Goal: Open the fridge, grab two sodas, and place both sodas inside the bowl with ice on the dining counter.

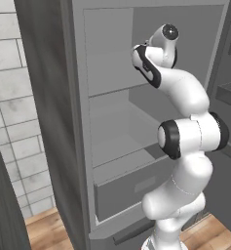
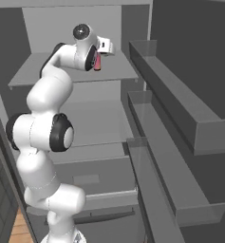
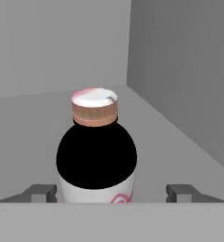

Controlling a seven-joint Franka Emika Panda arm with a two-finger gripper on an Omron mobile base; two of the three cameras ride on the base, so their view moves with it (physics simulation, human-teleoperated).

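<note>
My gripper [image 3: 111,193] stands wide, one finger [image 3: 40,193] on each side of a soda bottle [image 3: 96,163], neither touching it. The bottle stands upright on the fridge's upper shelf [image 2: 116,71], near the shelf's right rear corner; above its black body sits a copper-coloured cap. The fridge [image 1: 78,122] is open, its door bins [image 2: 180,118] to my right.

The arm [image 1: 185,141] is made of smooth, rounded glossy white segments joined by dark, nearly black collar rings, with a round dark cap with a grey centre on its upper joint, ending in a hand [image 3: 111,193] with two small dark grey fingertips [image 3: 40,192].
</note>
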